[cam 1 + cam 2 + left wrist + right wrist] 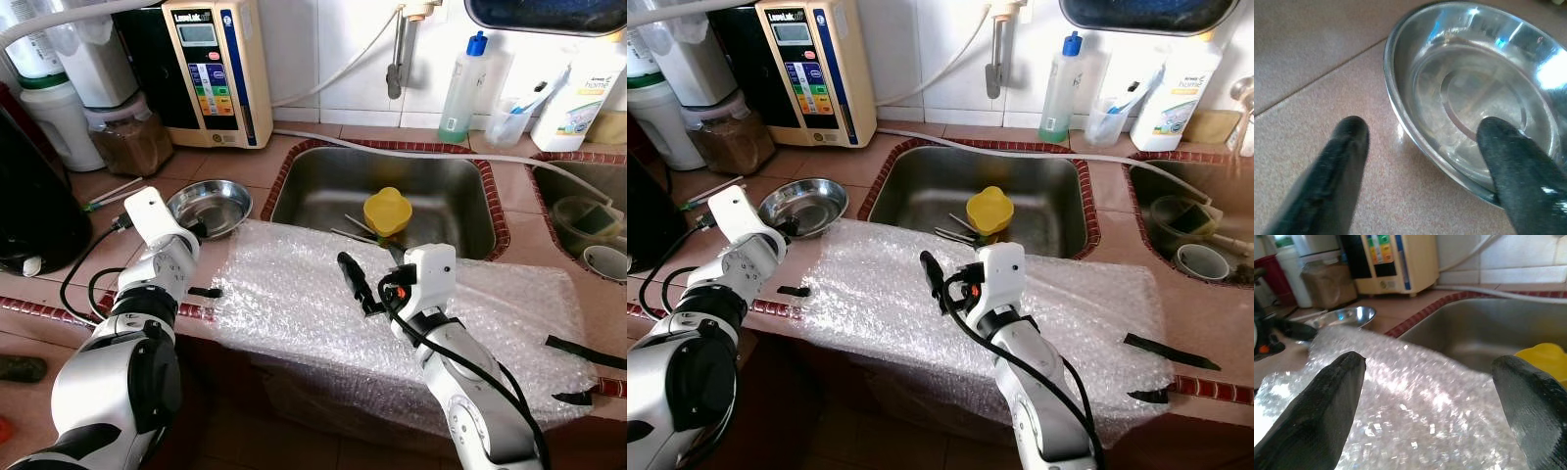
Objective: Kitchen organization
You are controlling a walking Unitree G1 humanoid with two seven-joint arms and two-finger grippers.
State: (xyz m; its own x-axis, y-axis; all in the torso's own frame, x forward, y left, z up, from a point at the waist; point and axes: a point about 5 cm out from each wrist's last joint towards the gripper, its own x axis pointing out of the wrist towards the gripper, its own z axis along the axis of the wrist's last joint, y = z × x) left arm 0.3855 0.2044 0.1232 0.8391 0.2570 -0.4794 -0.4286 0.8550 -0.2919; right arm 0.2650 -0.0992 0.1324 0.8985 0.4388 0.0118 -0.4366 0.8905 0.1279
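Observation:
A shallow steel bowl (209,206) sits on the tiled counter left of the sink (323,186). My left gripper (1422,129) is open and straddles the bowl's near rim (1400,122), one finger inside the bowl and the other on the tile outside. A sheet of bubble wrap (313,304) covers the counter's front edge. Low over its middle hovers my right gripper (1429,362), open with nothing between its fingers. A yellow cup (388,211) lies in the sink beside some cutlery (353,230).
A water ioniser (216,69), a jar of brown powder (127,137) and a black appliance (29,206) stand at the left. Soap bottles (462,88) line the back wall. A second sink (588,220) holds bowls. Black strips (585,352) lie at the wrap's right end.

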